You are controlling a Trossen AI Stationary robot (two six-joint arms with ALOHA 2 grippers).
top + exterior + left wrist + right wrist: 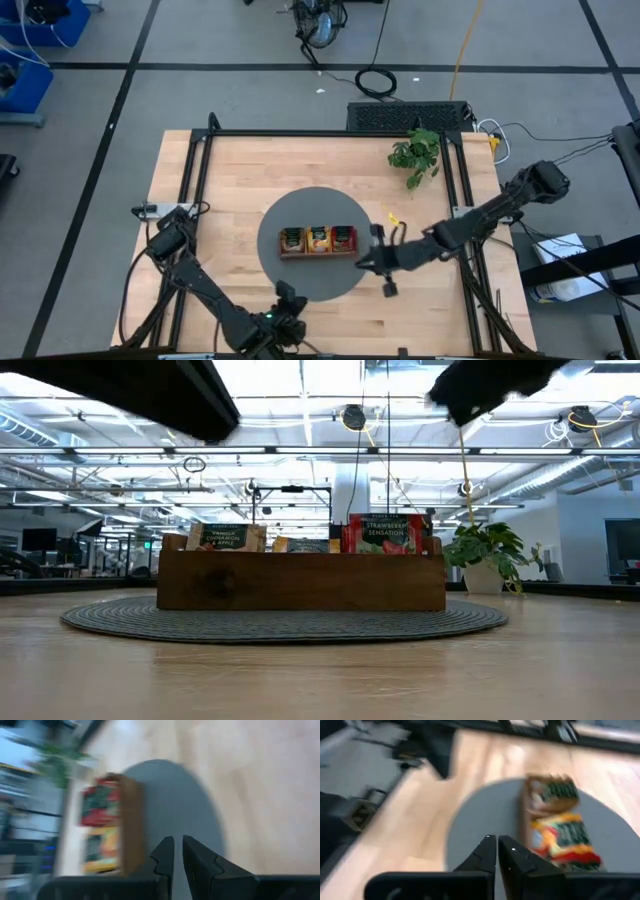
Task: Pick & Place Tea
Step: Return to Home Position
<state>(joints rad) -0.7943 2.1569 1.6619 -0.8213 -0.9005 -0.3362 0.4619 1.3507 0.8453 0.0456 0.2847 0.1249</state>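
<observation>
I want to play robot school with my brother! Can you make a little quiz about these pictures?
1. True or false: the tea bags stand inside the wooden tray.
2. What does the tray sit on? A) a round grey mat B) a plate C) a towel
3. Fill in: the tea bags nearest the right gripper are ____.
Key: 1 true; 2 A; 3 red.

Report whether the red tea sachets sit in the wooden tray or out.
In: the red sachets stand upright inside the wooden tray, at its right end.
</observation>
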